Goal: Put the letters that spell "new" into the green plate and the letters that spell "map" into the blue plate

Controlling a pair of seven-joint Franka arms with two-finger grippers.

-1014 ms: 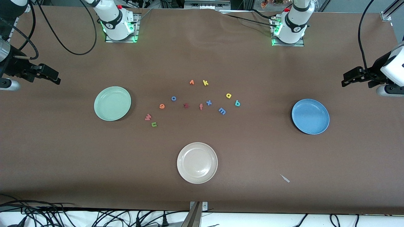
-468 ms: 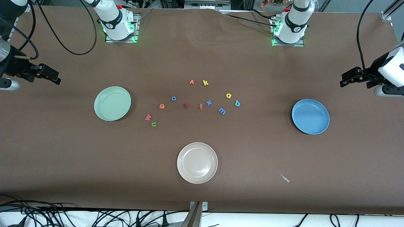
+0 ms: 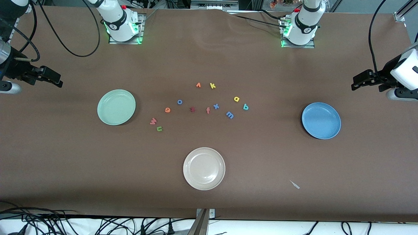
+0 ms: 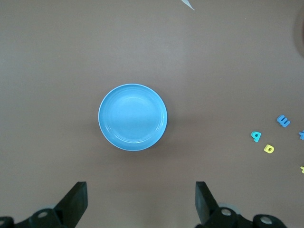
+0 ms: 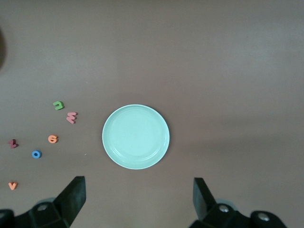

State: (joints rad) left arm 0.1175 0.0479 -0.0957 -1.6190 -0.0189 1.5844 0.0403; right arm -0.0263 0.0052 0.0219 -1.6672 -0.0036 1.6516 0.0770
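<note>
The empty green plate [image 3: 116,107] [image 5: 136,137] lies toward the right arm's end. Beside it are the pinkish w [image 3: 152,121] [image 5: 71,117], green n [image 3: 159,129] [image 5: 58,105] and orange e [image 3: 167,110] [image 5: 52,138]. Toward the left arm's end lies the empty blue plate [image 3: 321,120] [image 4: 133,117]. The blue m [image 3: 230,114] [image 4: 283,120], teal p [image 3: 245,106] [image 4: 256,136] and yellow a [image 3: 236,99] [image 4: 269,148] lie between it and the table's middle. My left gripper [image 3: 359,82] [image 4: 141,187] hangs open and empty near the blue plate. My right gripper [image 3: 54,78] [image 5: 139,183] hangs open and empty near the green plate.
A cream-white plate [image 3: 204,168] sits nearer the camera than the letters. Among the letters lie a blue o [image 3: 179,101], a dark red letter [image 3: 192,109], an orange f [image 3: 208,110], a blue x [image 3: 216,106], an orange v [image 3: 198,85] and a yellow k [image 3: 212,86]. A small pale scrap [image 3: 295,184] lies near the front edge.
The left gripper has drifted slightly toward the table's middle. The right arm, the plates and the letters have not moved.
</note>
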